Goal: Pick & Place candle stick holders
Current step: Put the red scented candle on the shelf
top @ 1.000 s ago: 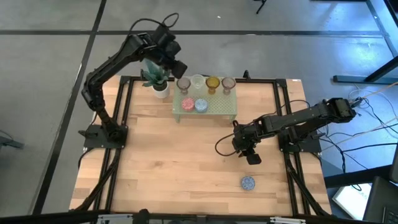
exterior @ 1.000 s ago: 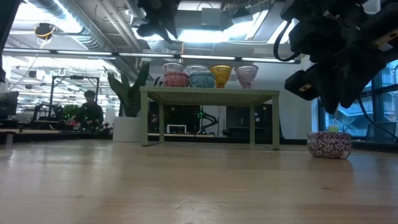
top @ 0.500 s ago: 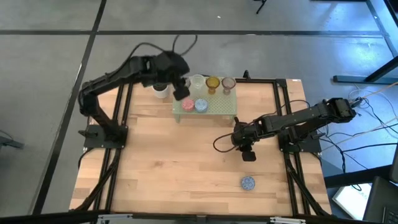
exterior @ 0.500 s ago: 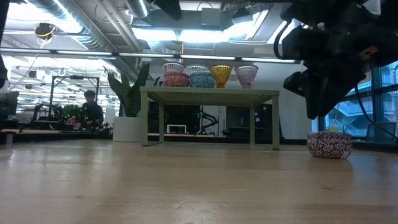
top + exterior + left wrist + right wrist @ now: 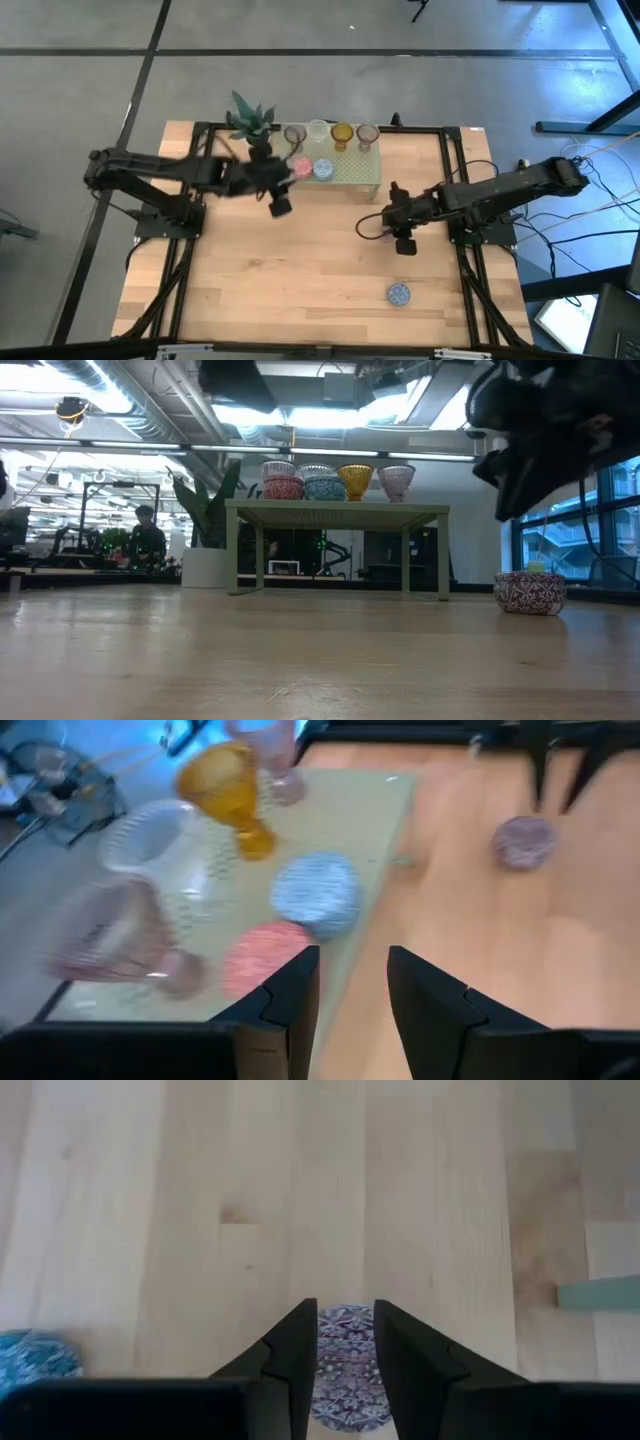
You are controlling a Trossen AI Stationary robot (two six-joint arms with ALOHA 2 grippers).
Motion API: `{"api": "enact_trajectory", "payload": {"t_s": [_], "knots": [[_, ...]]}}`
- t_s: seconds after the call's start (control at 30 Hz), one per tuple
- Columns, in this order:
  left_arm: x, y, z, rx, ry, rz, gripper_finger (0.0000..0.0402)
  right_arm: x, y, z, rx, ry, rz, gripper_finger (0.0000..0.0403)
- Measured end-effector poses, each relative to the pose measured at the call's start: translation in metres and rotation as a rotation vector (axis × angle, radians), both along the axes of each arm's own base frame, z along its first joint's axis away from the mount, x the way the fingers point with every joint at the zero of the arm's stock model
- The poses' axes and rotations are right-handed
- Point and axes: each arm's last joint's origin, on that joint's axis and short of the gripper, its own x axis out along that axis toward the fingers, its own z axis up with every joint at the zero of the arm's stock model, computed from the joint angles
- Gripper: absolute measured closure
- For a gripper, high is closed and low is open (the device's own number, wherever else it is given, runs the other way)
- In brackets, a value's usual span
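Wooden planks make up the counter, framed in black rail, seen from above. Beyond the left end effector stands the pale green stand, carrying six candle stick holders in two rows, probably the drop-off spot. The right end effector hovers over a holder it hides from view, with a lone blue holder near it, toward the counter's front edge.

At counter height, the stand's load reads as four cups behind and two mosaic ones in front; a red-patterned holder sits on the wood below the dark arm.

Past the left wrist's fingers, which stand slightly parted and empty, the blue mosaic cup and pink one lie just ahead, the amber goblet farther.

Between the right wrist's fingers, narrowly parted and gripping nothing, shows the red-patterned holder, seemingly lined up for a pick.
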Motion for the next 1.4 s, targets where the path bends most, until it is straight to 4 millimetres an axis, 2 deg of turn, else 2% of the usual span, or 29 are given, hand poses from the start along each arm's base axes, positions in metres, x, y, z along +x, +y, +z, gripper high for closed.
{"api": "enact_trajectory", "payload": {"t_s": [0.17, 0.3, 0.43, 0.63, 0.87, 1.0, 1.17, 1.4], "knots": [[-0.006, -0.020, -0.040, -0.009, -0.126, -0.057, 0.0286, -0.022, -0.003, -0.010, 0.055, -0.058, -0.054, 0.0298], [-0.008, -0.025, -0.057, 0.031, -0.113, -0.106, 0.0286, -0.038, -0.006, -0.031, 0.126, -0.046, -0.163, 0.0298], [-0.008, -0.022, -0.058, 0.037, -0.110, -0.094, 0.0286, -0.041, -0.007, -0.041, 0.162, -0.047, -0.219, 0.0298], [-0.008, -0.020, -0.057, 0.037, -0.119, -0.076, 0.0286, -0.034, -0.007, -0.037, 0.172, -0.136, -0.252, 0.0298], [-0.008, -0.019, -0.057, 0.014, -0.133, -0.055, 0.0286, -0.030, -0.008, -0.034, 0.093, -0.195, -0.132, 0.0293], [-0.008, -0.019, -0.057, -0.007, -0.145, -0.040, 0.0286, -0.029, -0.009, -0.033, 0.106, -0.211, -0.155, 0.0266], [-0.008, -0.019, -0.057, -0.011, -0.147, -0.037, 0.0286, -0.028, -0.010, -0.033, 0.067, -0.222, -0.126, 0.0214], [-0.008, -0.019, -0.057, -0.018, -0.151, -0.033, 0.0286, -0.033, -0.010, -0.040, 0.068, -0.125, -0.150, 0.0135]]}}
